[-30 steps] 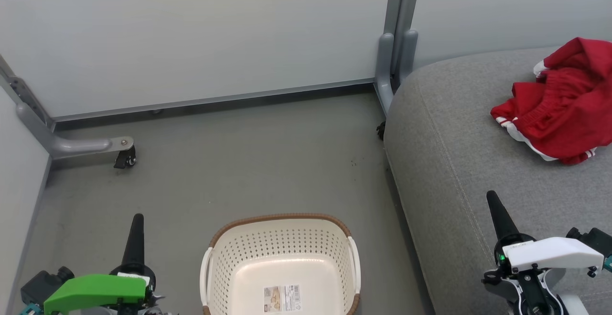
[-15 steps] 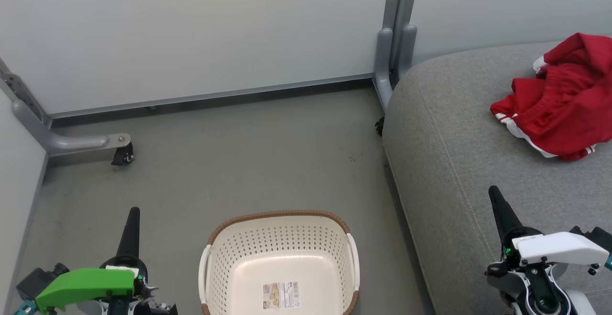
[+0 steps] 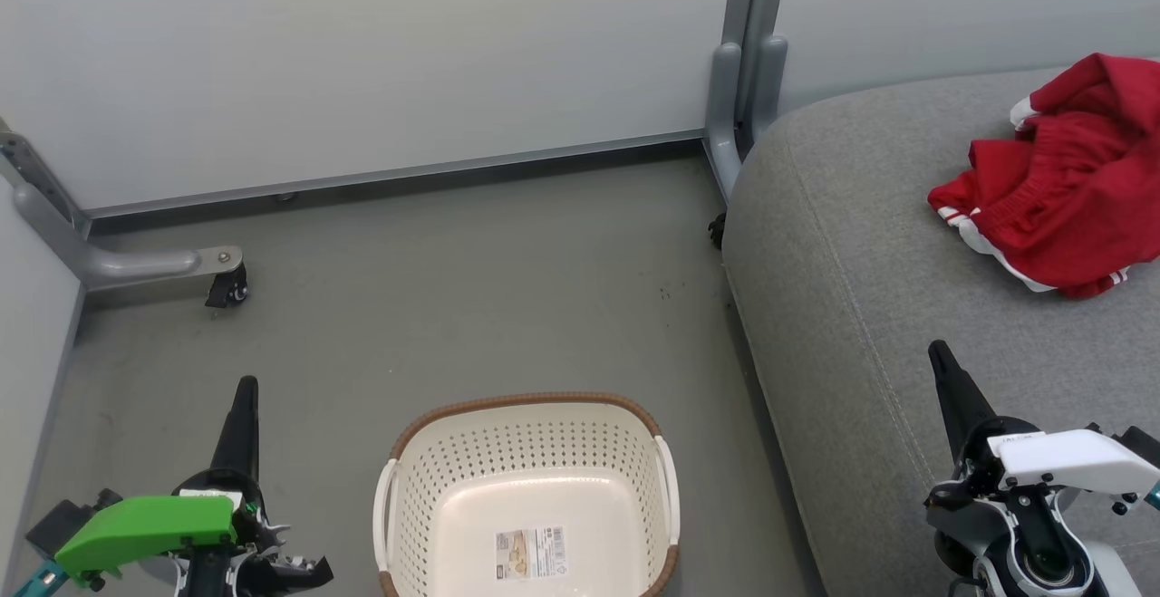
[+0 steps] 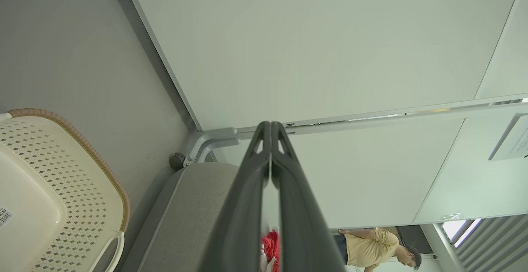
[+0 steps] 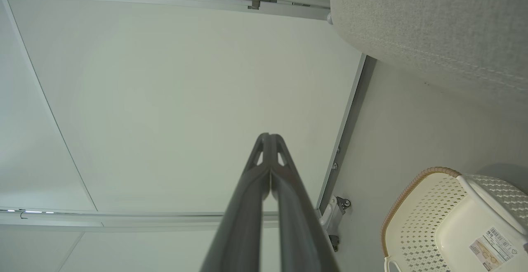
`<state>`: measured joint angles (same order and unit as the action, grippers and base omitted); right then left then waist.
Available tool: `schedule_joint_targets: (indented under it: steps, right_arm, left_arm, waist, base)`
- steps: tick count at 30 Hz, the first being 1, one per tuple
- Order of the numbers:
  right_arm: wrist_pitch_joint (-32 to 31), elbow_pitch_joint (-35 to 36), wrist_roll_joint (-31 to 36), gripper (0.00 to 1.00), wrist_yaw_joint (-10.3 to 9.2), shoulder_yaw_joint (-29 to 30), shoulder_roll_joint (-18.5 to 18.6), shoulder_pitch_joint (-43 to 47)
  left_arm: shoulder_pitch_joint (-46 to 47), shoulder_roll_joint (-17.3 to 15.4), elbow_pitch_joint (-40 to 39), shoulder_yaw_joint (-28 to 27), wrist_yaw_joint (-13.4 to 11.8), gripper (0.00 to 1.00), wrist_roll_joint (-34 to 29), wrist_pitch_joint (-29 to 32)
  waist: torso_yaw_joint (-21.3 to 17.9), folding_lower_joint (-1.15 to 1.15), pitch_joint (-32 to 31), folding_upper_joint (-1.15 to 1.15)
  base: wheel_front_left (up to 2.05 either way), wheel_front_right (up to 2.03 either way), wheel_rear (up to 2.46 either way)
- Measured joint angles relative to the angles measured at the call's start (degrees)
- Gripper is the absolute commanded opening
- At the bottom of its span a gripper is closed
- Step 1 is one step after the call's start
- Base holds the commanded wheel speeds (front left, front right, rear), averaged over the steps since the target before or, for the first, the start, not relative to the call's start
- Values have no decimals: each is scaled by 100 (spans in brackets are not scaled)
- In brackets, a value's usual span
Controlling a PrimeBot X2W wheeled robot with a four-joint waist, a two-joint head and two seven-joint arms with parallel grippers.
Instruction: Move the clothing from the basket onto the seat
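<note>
Clothing [image 3: 1060, 189] of crumpled red fabric, white-trimmed, lies on the grey stitched seat [image 3: 861, 325]; the perforated cream basket [image 3: 526, 452] stands on the floor [image 3: 453, 289] between the left gripper [image 3: 246, 386] and right gripper [image 3: 937, 350], both pinched together.

One basket [image 3: 526, 447], one seat [image 3: 861, 307], one heap of clothing [image 3: 1065, 198], one person [image 4: 373, 243].

Bright red clothing [image 3: 1060, 189] trimmed with white stripes is seen on the grey seat [image 3: 870, 307]; the cream perforated basket [image 3: 526, 461] is rimmed in brown.
</note>
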<state>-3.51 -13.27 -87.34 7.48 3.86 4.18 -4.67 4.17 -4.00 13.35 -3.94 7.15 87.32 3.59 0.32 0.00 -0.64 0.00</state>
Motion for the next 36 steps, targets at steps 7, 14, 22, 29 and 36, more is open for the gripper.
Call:
schedule_joint_targets:
  steps: [7,14,22,29,36]
  right_arm:
    - [-85,-30,-279,0,0,55,-8,-42]
    - [-157,-62,-580,0,0,108,-14,-102]
    - [-196,-67,-625,0,0,124,-23,-131]
    - [-202,-68,-624,0,0,135,-32,-132]
    - [-204,-68,-616,0,0,146,-40,-132]
  left_arm:
    - [65,2,24,-51,15,0,275,89]
    - [137,5,60,-115,16,0,567,175]
    - [165,12,66,-132,19,0,610,189]
    - [167,20,67,-142,19,0,609,197]
    - [168,34,67,-151,19,0,601,214]
  waist:
    - [-14,0,36,0]
    - [-30,0,77,0]
    - [-32,0,82,0]
    - [-32,0,82,0]
    - [-32,0,82,0]
  base:
    - [0,0,0]
    - [0,0,0]
    - [0,0,0]
    - [0,0,0]
    - [0,0,0]
